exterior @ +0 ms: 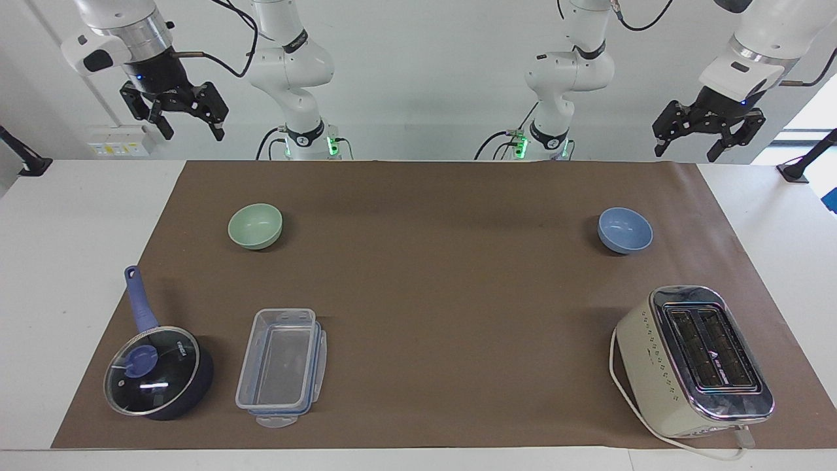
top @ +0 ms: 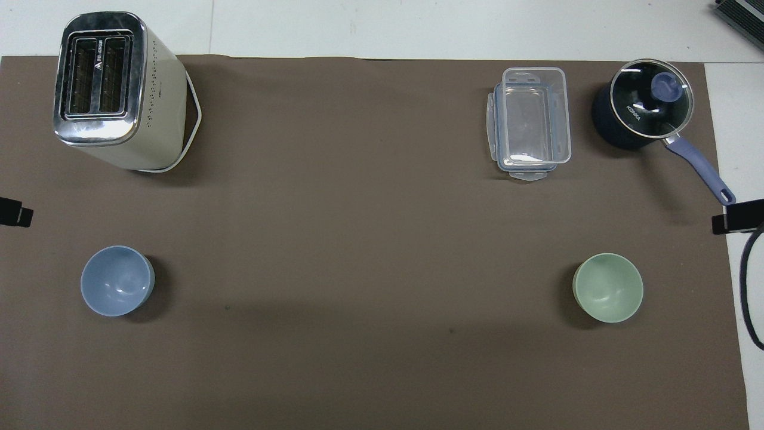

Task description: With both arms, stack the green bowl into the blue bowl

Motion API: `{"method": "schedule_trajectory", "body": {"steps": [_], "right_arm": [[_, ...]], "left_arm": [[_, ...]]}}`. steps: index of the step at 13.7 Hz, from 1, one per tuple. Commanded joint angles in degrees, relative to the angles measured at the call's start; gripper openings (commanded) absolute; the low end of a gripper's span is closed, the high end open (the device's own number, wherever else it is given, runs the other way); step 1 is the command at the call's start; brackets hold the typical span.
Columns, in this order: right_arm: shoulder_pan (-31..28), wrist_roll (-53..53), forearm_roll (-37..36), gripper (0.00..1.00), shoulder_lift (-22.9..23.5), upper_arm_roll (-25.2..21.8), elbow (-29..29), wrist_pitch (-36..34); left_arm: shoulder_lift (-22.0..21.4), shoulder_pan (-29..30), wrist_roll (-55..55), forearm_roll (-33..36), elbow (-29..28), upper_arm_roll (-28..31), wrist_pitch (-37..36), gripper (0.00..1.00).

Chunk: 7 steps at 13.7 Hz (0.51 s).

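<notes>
Looking at my feeds, I've got a white table [exterior: 78, 216] with a brown mat [exterior: 418, 301] covering most of it, plain white wall up by the robots.

Green bowl [exterior: 255, 226] is pale mint, smooth and plain, sitting upright and empty near the robots' edge, toward the right arm's end. Blue bowl [exterior: 625, 229] is the same size, light periwinkle, also upright and empty, near the same edge toward the left arm's end. They're well apart.

Along the edge away from the robots: a lidded saucepan [exterior: 159, 373] in the right arm's corner, a clear plastic container [exterior: 281, 367] just beside it, and a cream toaster [exterior: 694, 361] in the left arm's corner.

Both arms wait up high. Right gripper [exterior: 187, 122] hangs over its table end, fingers spread, holding nothing. Left gripper [exterior: 694, 140] same deal over its end.
</notes>
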Motion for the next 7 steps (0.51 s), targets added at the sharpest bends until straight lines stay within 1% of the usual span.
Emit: {"method": "schedule_trajectory", "body": {"steps": [1, 5, 7], "right_arm": [[-0.24, 0.57, 0.11, 1.0, 0.16, 0.18, 0.51, -0.81], [-0.24, 0.57, 0.11, 1.0, -0.02, 0.18, 0.34, -0.81], [-0.24, 0.57, 0.11, 1.0, -0.02, 0.18, 0.34, -0.72]], "left_arm": [[-1.05, 0.59, 1.09, -0.54, -1.38, -0.14, -0.35, 1.0], [-0.88, -0.02, 0.22, -0.45, -0.86, -0.4, 0.17, 1.0], [-1.14, -0.11, 0.04, -0.45, -1.38, -0.58, -0.7, 1.0]]}}
